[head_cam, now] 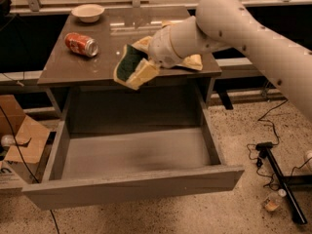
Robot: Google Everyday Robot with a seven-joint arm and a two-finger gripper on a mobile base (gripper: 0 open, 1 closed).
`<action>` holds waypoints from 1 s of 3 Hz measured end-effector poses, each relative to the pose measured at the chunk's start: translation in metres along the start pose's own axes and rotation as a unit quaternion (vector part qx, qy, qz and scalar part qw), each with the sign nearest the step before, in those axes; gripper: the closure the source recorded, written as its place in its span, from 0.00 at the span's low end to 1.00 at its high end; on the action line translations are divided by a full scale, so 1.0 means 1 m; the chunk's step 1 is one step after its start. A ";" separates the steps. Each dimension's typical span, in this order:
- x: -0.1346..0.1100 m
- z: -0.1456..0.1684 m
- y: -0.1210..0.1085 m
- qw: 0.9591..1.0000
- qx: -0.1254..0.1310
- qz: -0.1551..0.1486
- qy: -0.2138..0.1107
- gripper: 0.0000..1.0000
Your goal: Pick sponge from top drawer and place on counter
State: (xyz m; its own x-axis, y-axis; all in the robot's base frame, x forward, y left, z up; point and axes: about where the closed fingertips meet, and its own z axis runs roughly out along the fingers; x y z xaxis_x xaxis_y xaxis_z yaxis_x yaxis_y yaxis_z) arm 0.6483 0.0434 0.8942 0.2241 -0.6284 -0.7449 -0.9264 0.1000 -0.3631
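So the top drawer [136, 154] sits pulled out, below and in front of the counter [105, 55]. On the counter there's a can [81, 44] at the left, with a bowl [87, 12] behind it. The gripper [140, 70] holds the sponge [126, 65] over the counter's front edge, right of the can.
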 end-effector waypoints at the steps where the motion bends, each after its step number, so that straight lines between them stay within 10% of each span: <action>1: -0.011 0.023 -0.030 1.000 -0.009 -0.016 -0.021 1.00; 3: -0.031 0.067 -0.082 0.998 -0.025 -0.035 -0.051 1.00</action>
State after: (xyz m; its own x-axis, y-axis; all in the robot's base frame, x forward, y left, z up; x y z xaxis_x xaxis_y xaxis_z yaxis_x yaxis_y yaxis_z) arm 0.7372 0.1069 0.9096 0.3165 -0.5512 -0.7720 -0.9203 0.0189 -0.3907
